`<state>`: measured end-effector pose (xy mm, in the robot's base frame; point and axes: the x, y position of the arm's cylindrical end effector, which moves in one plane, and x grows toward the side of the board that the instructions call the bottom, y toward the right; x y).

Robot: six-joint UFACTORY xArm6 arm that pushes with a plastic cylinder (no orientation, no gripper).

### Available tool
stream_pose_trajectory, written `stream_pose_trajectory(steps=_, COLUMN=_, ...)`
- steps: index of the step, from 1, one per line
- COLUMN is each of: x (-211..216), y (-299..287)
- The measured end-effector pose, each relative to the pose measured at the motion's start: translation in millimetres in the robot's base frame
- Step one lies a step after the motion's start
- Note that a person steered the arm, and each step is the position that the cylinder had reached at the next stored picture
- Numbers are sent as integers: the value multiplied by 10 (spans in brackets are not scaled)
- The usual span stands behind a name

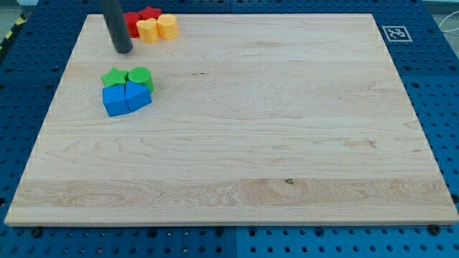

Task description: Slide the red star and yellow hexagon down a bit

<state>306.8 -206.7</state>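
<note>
The red star sits at the view's top left edge of the wooden board. Just below and right of it is the yellow hexagon, touching another yellow block. A second red block lies left of the star, partly hidden by the rod. My tip rests on the board below and left of this cluster, a short gap from the red block and apart from the star and hexagon.
A green star, a green round block, a blue cube and a blue wedge-like block are bunched below my tip. A black-and-white marker sits at the board's top right corner.
</note>
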Motion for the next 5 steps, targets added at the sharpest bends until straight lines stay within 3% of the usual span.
stream_pose_trajectory(steps=3, x=-273, y=-798)
stream_pose_trajectory(steps=5, x=-980, y=-976)
